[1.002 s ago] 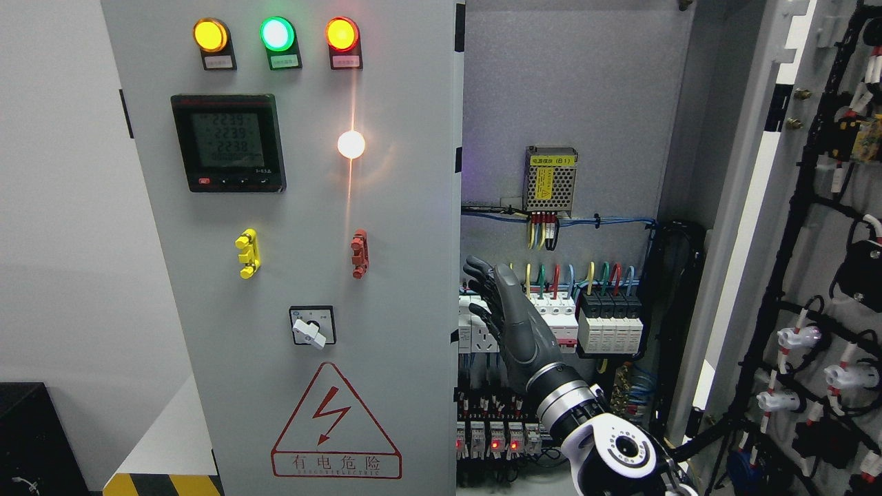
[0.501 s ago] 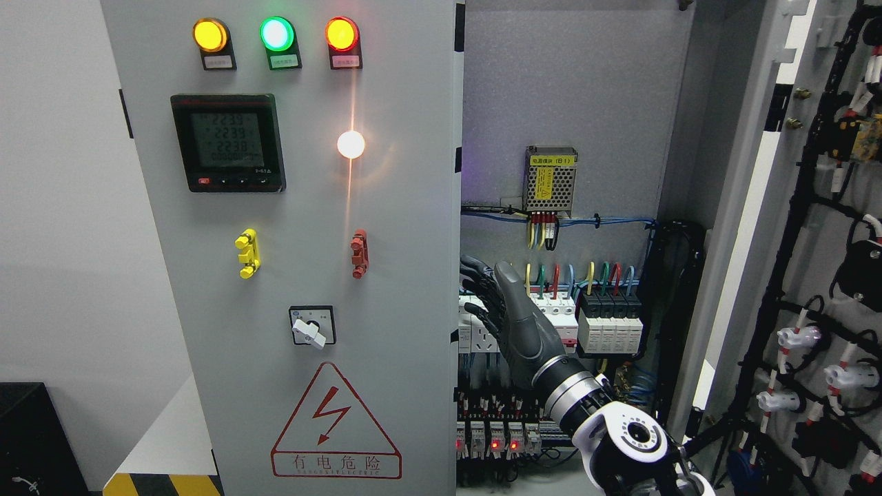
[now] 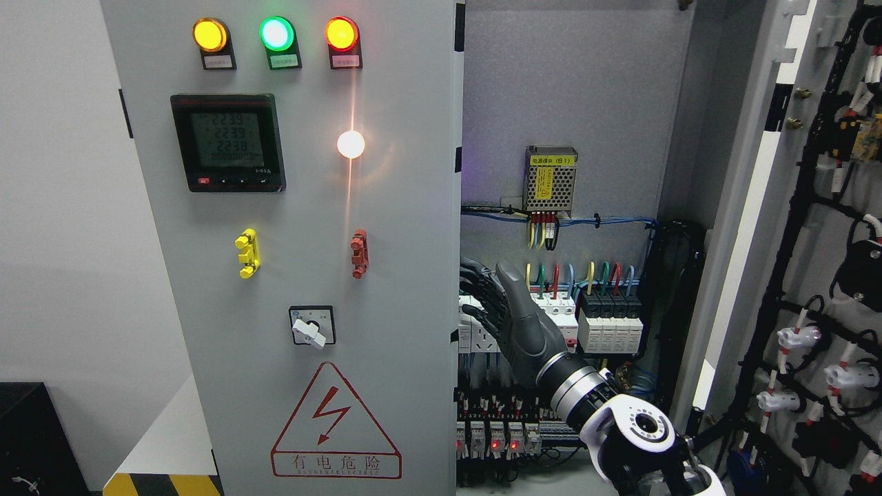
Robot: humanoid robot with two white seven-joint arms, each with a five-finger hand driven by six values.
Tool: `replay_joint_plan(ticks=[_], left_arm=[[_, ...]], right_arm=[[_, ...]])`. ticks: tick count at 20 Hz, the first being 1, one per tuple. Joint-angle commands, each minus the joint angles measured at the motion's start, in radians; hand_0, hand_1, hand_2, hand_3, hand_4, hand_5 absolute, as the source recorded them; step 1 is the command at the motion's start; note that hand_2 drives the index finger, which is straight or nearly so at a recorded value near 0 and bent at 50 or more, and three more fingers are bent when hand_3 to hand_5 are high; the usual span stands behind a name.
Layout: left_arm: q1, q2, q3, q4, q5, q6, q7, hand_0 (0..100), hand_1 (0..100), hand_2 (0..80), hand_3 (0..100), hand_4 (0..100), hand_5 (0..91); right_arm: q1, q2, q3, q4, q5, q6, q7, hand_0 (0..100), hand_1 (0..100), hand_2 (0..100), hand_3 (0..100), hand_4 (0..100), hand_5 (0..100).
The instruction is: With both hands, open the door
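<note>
Right hand [image 3: 513, 324], fingers spread and holding nothing, reaches just beside the closed left door's [image 3: 386, 275] inner edge.

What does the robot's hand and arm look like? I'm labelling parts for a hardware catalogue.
Only the right hand shows: dark grey, with jointed black fingers and a smooth moulded back. A ribbed silver metal wrist joins it to a white forearm shell with a round black cap. No cables or markings are visible.

Grey cabinet [image 3: 579, 89], power supply [image 3: 550, 179], breakers [image 3: 610, 324] mounted inside
</note>
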Motion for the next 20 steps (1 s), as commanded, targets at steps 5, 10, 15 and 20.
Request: replay_joint_plan(ticks=[5,10,15,20], left_arm=[[0.0,0.0,0.0,0.0,0.0,-0.001,-0.003,0,0,0.0,0,0,0.0],[0.0,0.0,0.0,0.0,0.0,0.001,-0.004,0,0,0.0,0,0,0.0],[0.0,0.0,0.0,0.0,0.0,-0.001,-0.004,0,0,0.0,0,0,0.0],[0.0,0.0,0.0,0.0,0.0,-0.001,-0.004,0,0,0.0,0,0,0.0]], right_arm=[[-0.017,0.025,-0.034,0.033,-0.044,0.022,0.042,0,0,0,0,0,0],[-0.031,0.025,-0.035,0.042,-0.044,0.023,0.067,0,0,0,0,0,0],[-0.031,0.024,-0.034,0.049,-0.044,0.025,0.081,0,0,0,0,0,0],[-0.042,0.025,-0.035,0.075,-0.044,0.025,0.108,0,0,0,0,0,0]])
